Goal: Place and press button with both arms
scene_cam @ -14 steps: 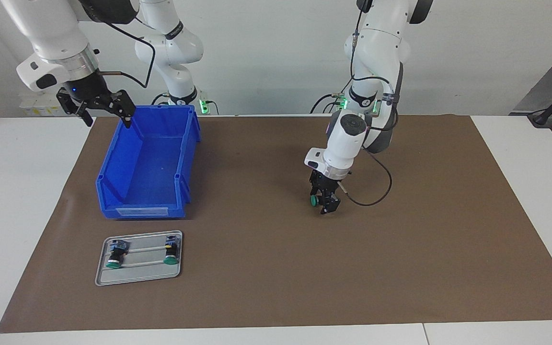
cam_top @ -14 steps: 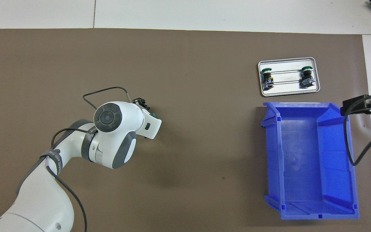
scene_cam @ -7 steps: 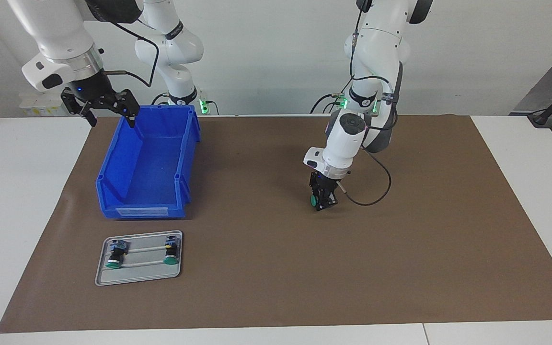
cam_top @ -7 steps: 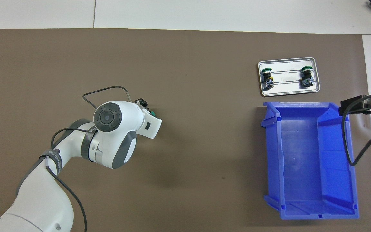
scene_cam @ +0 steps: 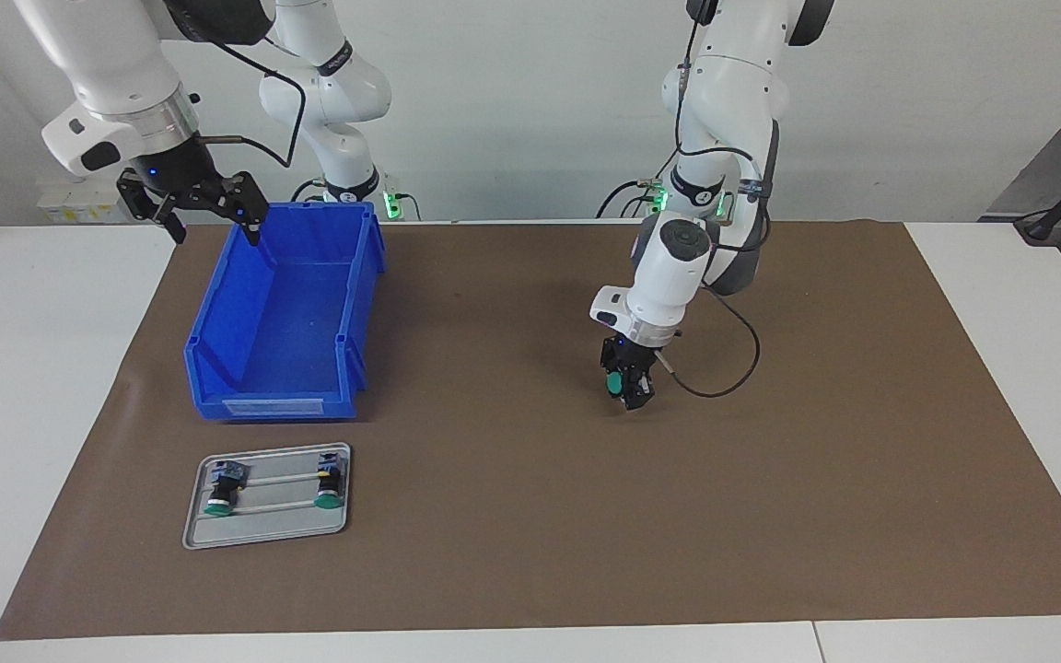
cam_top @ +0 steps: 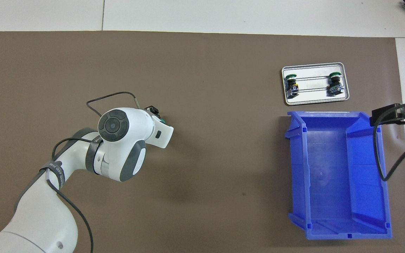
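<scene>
My left gripper [scene_cam: 630,396] hangs low over the middle of the brown mat, shut on a green-capped button [scene_cam: 614,380]. In the overhead view the wrist covers most of it; only a black fingertip part [cam_top: 152,110] and a green sliver of the button [cam_top: 166,122] show. My right gripper [scene_cam: 208,210] is open and empty, raised over the blue bin's end nearest the tray; it also shows in the overhead view [cam_top: 396,116]. Two more green buttons [scene_cam: 217,502] [scene_cam: 329,497] lie on a grey tray [scene_cam: 268,527].
The blue bin [scene_cam: 286,313] stands at the right arm's end of the mat, with the grey tray [cam_top: 315,100] just farther from the robots. A black cable [scene_cam: 724,368] loops beside my left wrist. The brown mat [scene_cam: 816,460] covers the table.
My left gripper has shifted slightly toward the left arm's end and turned, now shut on the button. My right gripper shifted a little over the bin, then held still.
</scene>
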Tool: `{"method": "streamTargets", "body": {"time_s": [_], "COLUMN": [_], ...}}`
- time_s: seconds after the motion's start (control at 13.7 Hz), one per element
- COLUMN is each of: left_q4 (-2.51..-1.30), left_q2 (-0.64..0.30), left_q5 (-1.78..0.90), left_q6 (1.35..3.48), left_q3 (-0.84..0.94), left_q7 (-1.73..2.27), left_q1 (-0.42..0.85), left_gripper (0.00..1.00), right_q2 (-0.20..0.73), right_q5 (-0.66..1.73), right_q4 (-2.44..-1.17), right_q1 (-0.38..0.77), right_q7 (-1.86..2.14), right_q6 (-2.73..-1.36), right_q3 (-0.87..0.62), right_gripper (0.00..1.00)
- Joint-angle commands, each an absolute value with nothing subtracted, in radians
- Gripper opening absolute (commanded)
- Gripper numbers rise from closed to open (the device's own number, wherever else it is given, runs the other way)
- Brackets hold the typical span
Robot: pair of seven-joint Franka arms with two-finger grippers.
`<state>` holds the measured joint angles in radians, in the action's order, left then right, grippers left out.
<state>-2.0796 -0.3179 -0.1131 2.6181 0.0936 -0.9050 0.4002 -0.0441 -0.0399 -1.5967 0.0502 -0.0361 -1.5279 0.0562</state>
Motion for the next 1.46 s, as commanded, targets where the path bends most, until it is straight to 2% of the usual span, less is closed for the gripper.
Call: {"method": "streamTargets", "body": {"time_s": [0.0,0.73,0.95,1.17,1.39], "left_q4": [-2.054,-2.052,-2.051,-2.049,-2.069], "left_q2": [-0.334,-0.318,-0.314,-0.296,-0.272], "left_q5": [-0.117,-0.254,-0.418,-0.579,-0.86], "left_q6": [2.628,2.623,2.614,2.518,2.476], "left_q3": [0.094,0.12,0.121,0.121,0.117], "left_q7": [-0.907,-0.951,-1.116,-1.289,-1.526], "left_q1": [0.396,0.311,0.284,0.213,0.175], "left_gripper": [0.0,0.0,0.0,0.0,0.0], "right_q2": [-0.064,-0.064,-0.064,-0.064,-0.064], "right_q5": [-0.023,-0.023,-0.023,-0.023,-0.023], "right_q4": [-1.617,-1.617,-1.617,-1.617,-1.617], "right_q1": [0.043,0.043,0.043,0.043,0.043], "right_q7": [-0.018,-0.018,-0.018,-0.018,-0.018], "right_q6": [-1.531,-1.531,-1.531,-1.531,-1.531], "right_q3": [0.052,0.052,0.052,0.052,0.052], "right_gripper": [1.0,1.0,1.0,1.0,1.0]}}
